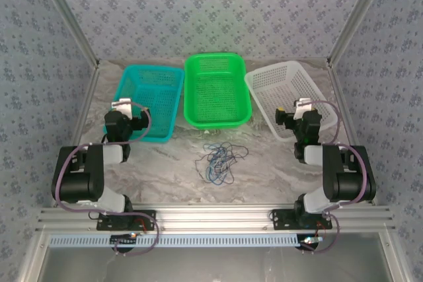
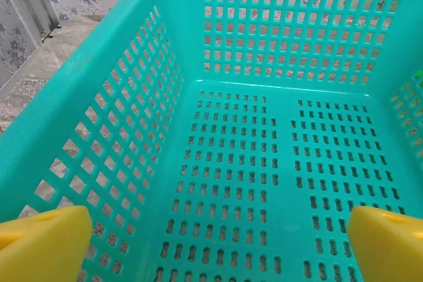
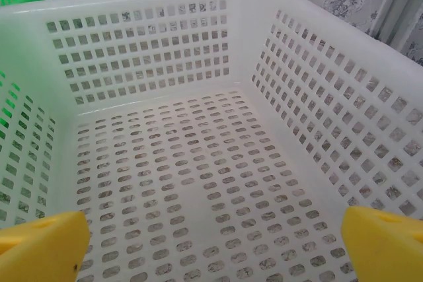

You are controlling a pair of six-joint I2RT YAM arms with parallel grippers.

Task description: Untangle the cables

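The cables (image 1: 221, 161) lie in one tangled knot of thin blue, dark and pale loops on the marble table, in the middle in front of the green basket. My left gripper (image 1: 124, 107) hangs at the near left corner of the teal basket (image 1: 151, 100), well left of the knot. Its yellow fingers (image 2: 43, 246) stand wide apart with nothing between them, above the teal basket (image 2: 264, 163) floor. My right gripper (image 1: 301, 107) hangs over the white basket (image 1: 291, 94), right of the knot. Those yellow fingers (image 3: 383, 246) are also wide apart and empty.
Three baskets stand in a row at the back: teal on the left, green (image 1: 215, 90) in the middle, white on the right. Patterned walls and metal frame posts close in the table. Bare marble (image 1: 165, 176) surrounds the tangle.
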